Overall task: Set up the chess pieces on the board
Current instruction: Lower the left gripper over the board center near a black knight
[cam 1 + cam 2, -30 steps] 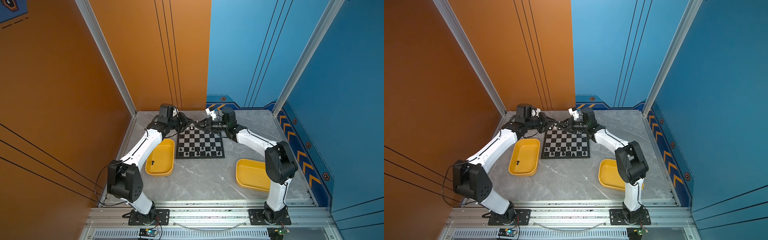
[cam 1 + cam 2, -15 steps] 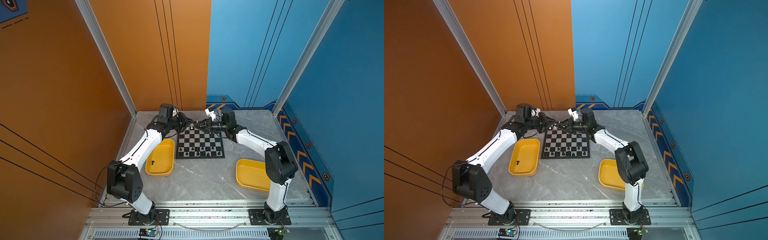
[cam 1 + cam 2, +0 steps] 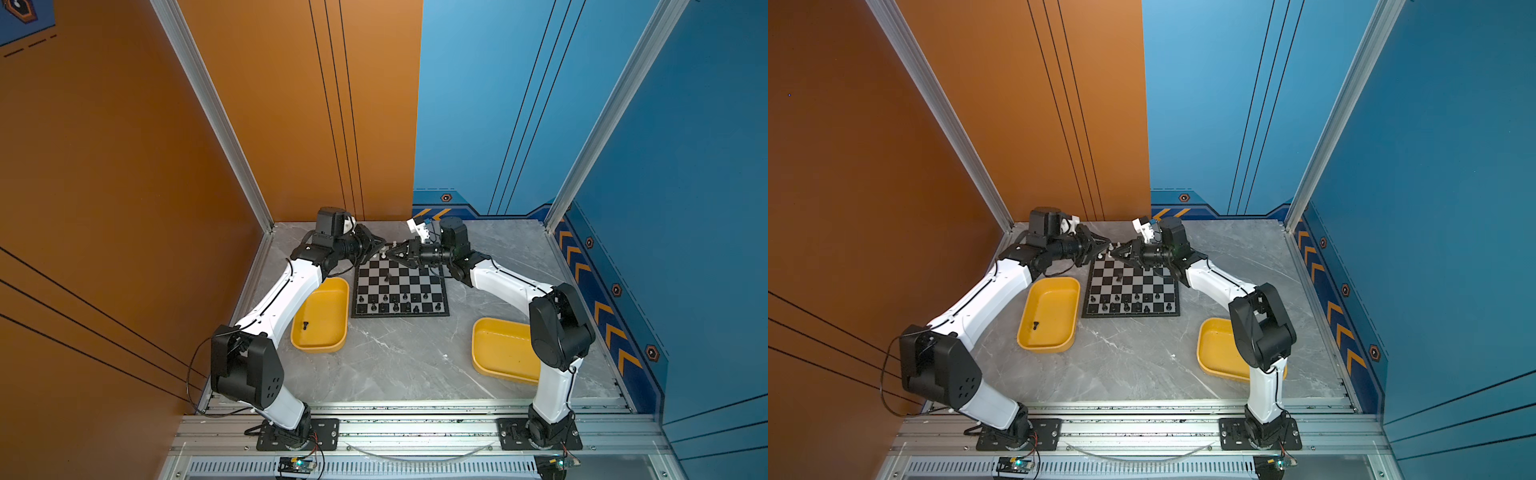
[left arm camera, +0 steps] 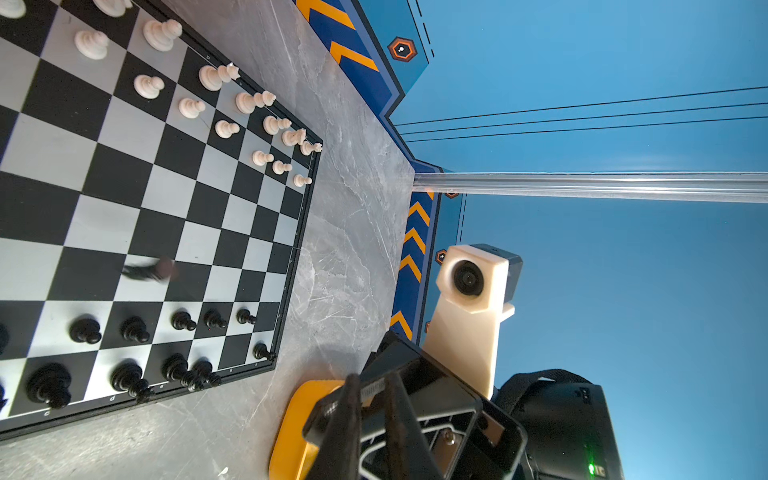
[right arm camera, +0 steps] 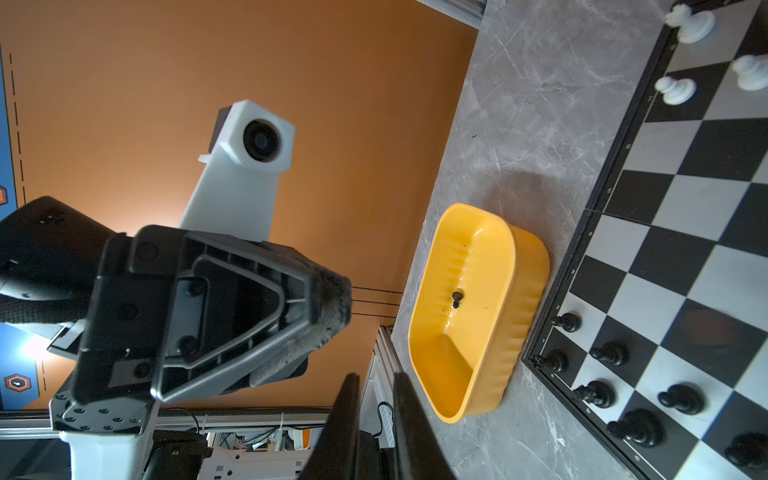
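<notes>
Both grippers sit tip to tip over the white end of the board (image 3: 434,283).
- left gripper (image 5: 341,304): pads pinched together, nothing visible between them.
- right gripper (image 5: 375,379): jaws down to a narrow slit, nothing in it that I can see.

So neither carries a piece.

Step in hand, my read: recover the loose black piece (image 4: 149,271). It sits mid-board, below the two tips and a few ranks toward the arm bases from them. It's smeared in the left wrist view, so I can't tell if it's upright or tipped.

How I'd do it:
- Use one arm only. The tips are nearly touching, so pull the other back first.
- Open up before dropping, come straight down, pinch the stem above the base.
- If it's lying flat, pinch across the body and stand it up on release.
- Land it centred on a free square in the black ranks (image 4: 135,330), clear of neighbours. Those look close-set and likely tip easily.

Looks: tiny glossy chessmen with round bases and knobbed tops, each smaller than its square. The white pieces (image 4: 147,86) fill the two ranks right under the tips, as far as shown. The black ranks show gaps. One more black pawn (image 5: 456,298) sits in the yellow tray (image 5: 528,291), below and behind the left gripper, beside the board edge.
</notes>
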Controlling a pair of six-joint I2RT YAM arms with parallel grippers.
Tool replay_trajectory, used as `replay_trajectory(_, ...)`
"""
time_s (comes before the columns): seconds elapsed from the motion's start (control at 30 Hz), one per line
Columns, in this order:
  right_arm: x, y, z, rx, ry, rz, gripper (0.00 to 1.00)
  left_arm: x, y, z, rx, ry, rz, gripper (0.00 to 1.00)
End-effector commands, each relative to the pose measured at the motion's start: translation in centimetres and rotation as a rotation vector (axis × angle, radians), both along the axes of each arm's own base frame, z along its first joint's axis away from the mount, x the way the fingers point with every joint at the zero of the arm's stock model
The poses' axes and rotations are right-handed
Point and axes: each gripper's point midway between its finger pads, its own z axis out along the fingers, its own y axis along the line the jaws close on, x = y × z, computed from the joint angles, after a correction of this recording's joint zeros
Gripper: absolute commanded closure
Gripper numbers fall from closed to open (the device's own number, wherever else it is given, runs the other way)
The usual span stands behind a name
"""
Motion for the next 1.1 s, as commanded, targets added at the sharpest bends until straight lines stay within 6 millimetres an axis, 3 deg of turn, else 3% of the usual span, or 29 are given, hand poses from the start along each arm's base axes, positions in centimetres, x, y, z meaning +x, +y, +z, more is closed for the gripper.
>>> replay_trajectory(0.0, -0.9, -0.4, 2.1, 0.002, -0.061, -0.006, 0.86, -1.1, 0.5, -0.4, 0.012, 0.013, -0.025, 0.87)
replay_trajectory(0.23, -1.0, -1.6, 2.0, -0.027, -0.063, -0.023, 0.73, -1.6, 4.2, -0.4, 0.033, 0.015, 0.036, 0.85)
replay_trajectory(0.37, -1.4, -3.5, -0.8, -0.242, -0.04, -0.04, 0.7, -2.1, 5.2, -1.9, 0.075, 0.041, 0.029, 0.8)
replay_trajectory(0.43, -2.1, -4.6, -1.8, -0.374, -0.066, -0.024, 0.66, -2.5, 4.8, -3.6, 0.145, 0.086, -0.029, 0.74)
replay_trajectory(0.67, -2.4, -8.3, -2.7, -0.593, -0.063, -0.076, 0.6, -3.1, 2.0, -10.1, 0.349, 0.257, -0.215, 0.73)
replay_trajectory(0.83, -2.3, -9.2, -4.8, -0.772, -0.047, -0.054, 0.59, -2.1, 0.4, -13.7, 0.445, 0.322, -0.295, 0.72)
replay_trajectory(0.93, -2.4, -9.2, -5.2, -0.774, -0.033, -0.054, 0.59, -1.8, -0.6, -15.9, 0.472, 0.358, -0.331, 0.7)
replay_trajectory(1.07, -2.6, -9.6, -5.5, -0.782, -0.027, -0.059, 0.59, -1.4, -0.1, -17.9, 0.591, 0.396, -0.358, 0.67)
